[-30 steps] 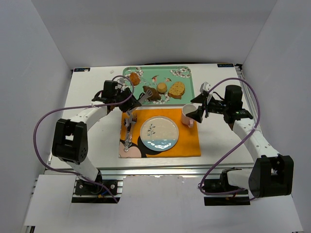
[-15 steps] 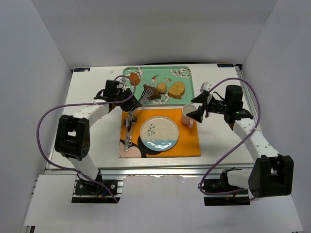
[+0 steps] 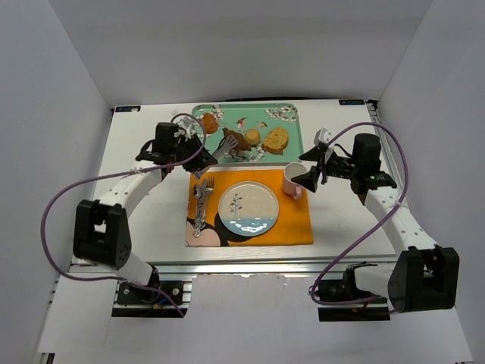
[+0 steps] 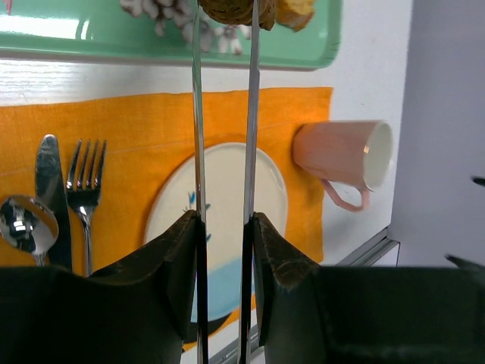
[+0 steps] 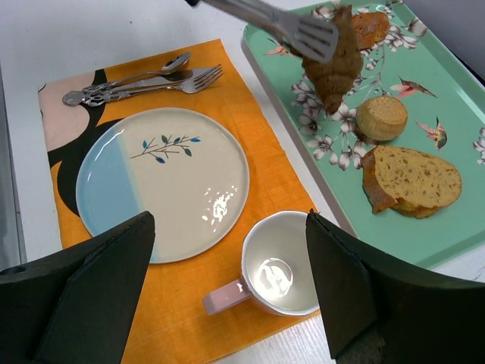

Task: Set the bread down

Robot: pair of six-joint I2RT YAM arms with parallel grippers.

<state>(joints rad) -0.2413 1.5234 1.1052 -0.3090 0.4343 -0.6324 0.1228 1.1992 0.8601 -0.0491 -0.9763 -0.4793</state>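
From above, the left pincer [image 3: 195, 145] is clamped on slim metal tongs [image 3: 220, 144], whose tips grip the dark brown elongated bread [image 3: 238, 141] over the green floral tray [image 3: 297, 133]. In the left wrist view, the bread sits between the tong tips. In the right wrist view, the right pincer [image 5: 227, 258] is spread wide beside the pink ceramic mug [image 5: 276, 277].

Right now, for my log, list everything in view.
tray: 1, green floral, far side
bread: 1, dark brown, in tongs
bun, bread slice, pastry chunk: 1 each; pale, golden, orange; on tray
placemat: 1, orange, near side
plate: 1, cream-blue, on placemat
mug: 1, pink, beside plate
knife, fork, spoon: 1 each, silver, on placemat
tongs: 1, silver, over tray
left gripper: 1, black, shut on tongs
right gripper: 1, black, open by mug
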